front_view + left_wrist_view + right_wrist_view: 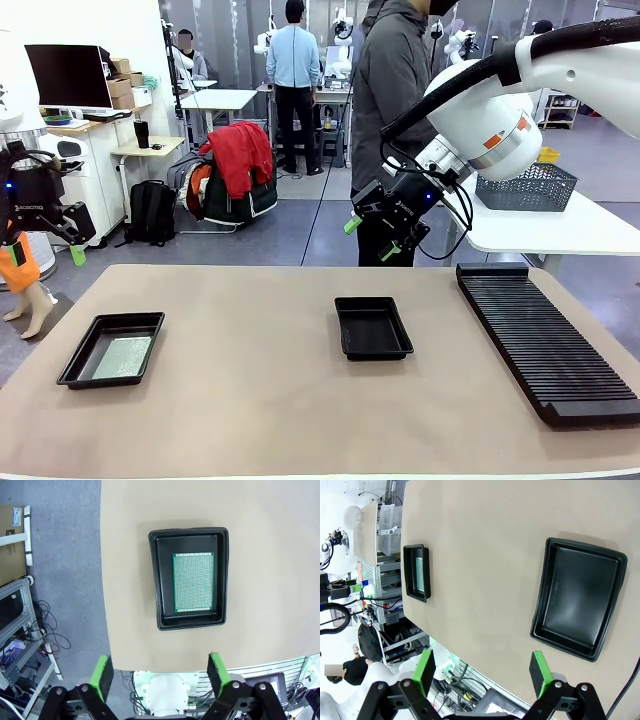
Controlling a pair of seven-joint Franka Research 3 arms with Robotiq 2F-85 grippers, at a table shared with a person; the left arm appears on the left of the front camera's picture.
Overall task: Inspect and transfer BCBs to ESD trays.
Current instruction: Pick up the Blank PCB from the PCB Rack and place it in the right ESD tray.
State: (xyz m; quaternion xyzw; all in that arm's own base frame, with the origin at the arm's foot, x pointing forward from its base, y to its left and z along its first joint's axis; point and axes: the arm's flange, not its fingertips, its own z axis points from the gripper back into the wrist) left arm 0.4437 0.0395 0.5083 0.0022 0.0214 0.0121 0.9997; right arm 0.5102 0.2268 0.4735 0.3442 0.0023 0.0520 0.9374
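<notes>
Hovering wide and empty, the left gripper (160, 673) and right gripper (482, 669) overlook 2 ESD trays (372, 328); the thin PCB (193, 582), lying flat near the table's (250, 400) left edge, could slip any pinch.

The worktop (260, 420) is a tan, matt sheet, smooth and without sheen. At eight o'clock on it, the outer tray (128, 319) is black plastic with a faint gloss along its rim. The board (122, 357) on its floor is green and matt, finely dotted in a grid. The middle tray (373, 328) is the same smooth black plastic, its floor softly reflective. At four o'clock the rack (545, 340) is matt black and ribbed. The basket (527, 187) at two o'clock is grey wire mesh. The right arm's shell (490, 115) is glossy white. The left hand (160, 672) is matt black with bright green pads (104, 676).
</notes>
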